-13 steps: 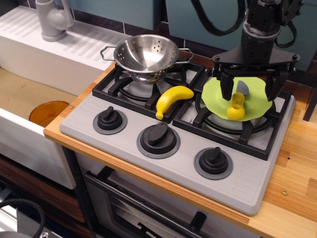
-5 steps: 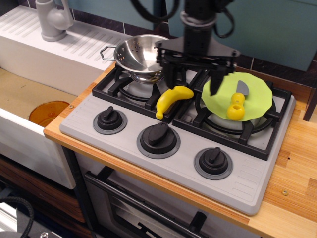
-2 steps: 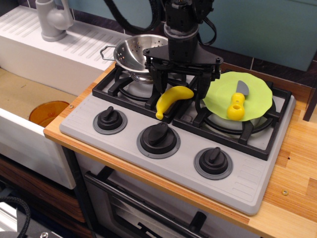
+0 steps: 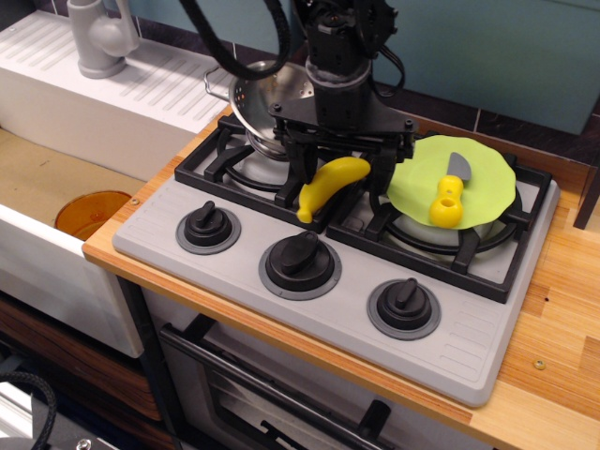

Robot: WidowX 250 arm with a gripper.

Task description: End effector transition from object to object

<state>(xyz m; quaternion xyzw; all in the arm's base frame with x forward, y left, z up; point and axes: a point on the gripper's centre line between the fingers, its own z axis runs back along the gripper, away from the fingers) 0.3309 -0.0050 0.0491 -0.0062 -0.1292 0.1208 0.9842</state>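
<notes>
Over the banana (image 4: 330,186), black end effector (image 4: 344,180) jaws spread wide.

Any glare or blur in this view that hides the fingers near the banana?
In observation.image, light is even and the focus sharp; the gripper shows no motion blur, its dark fingers stand out against the banana, and glare shows only on the colander.
</notes>
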